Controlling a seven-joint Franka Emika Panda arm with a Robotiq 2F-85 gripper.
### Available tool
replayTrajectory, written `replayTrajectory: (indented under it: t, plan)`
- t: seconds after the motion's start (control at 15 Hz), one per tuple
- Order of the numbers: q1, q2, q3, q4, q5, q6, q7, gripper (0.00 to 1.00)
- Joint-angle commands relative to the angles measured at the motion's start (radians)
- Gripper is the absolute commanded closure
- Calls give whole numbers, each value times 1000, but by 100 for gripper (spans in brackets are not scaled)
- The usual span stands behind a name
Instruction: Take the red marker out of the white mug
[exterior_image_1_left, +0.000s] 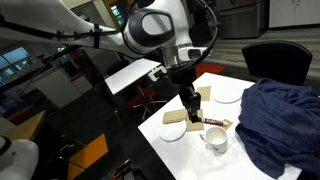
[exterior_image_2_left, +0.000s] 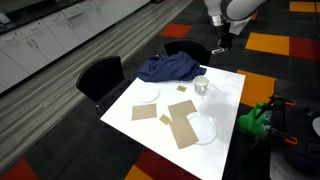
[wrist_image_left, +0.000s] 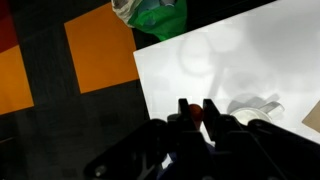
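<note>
In the wrist view my gripper (wrist_image_left: 198, 108) is shut on the red marker (wrist_image_left: 197, 114), whose red end shows between the two dark fingertips. The white mug (wrist_image_left: 262, 106) stands on the white table just to the right of the fingers, partly hidden by them. In both exterior views the gripper (exterior_image_1_left: 197, 103) (exterior_image_2_left: 222, 41) hangs above the table, a little above and beside the mug (exterior_image_1_left: 216, 139) (exterior_image_2_left: 201, 86). The marker is visible in the first exterior view.
Two flat white plates (exterior_image_2_left: 149, 95) (exterior_image_2_left: 203, 129) and several brown cardboard pieces (exterior_image_2_left: 181, 126) lie on the white table (exterior_image_2_left: 225, 100). A crumpled blue cloth (exterior_image_1_left: 280, 120) covers one corner. Black chairs (exterior_image_2_left: 100, 75) stand around. A green object (wrist_image_left: 150, 15) sits on the floor beside the table.
</note>
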Motion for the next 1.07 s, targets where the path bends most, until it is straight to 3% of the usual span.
replayTrajectory:
  t: [0.0, 0.47, 1.0]
  plan:
    - [18, -15, -9, -26, -33, 36, 76, 95]
    - [43, -113, -8, -222, -164, 166, 341, 95]
    - [38, -179, 14, -401, -224, 258, 610, 95]
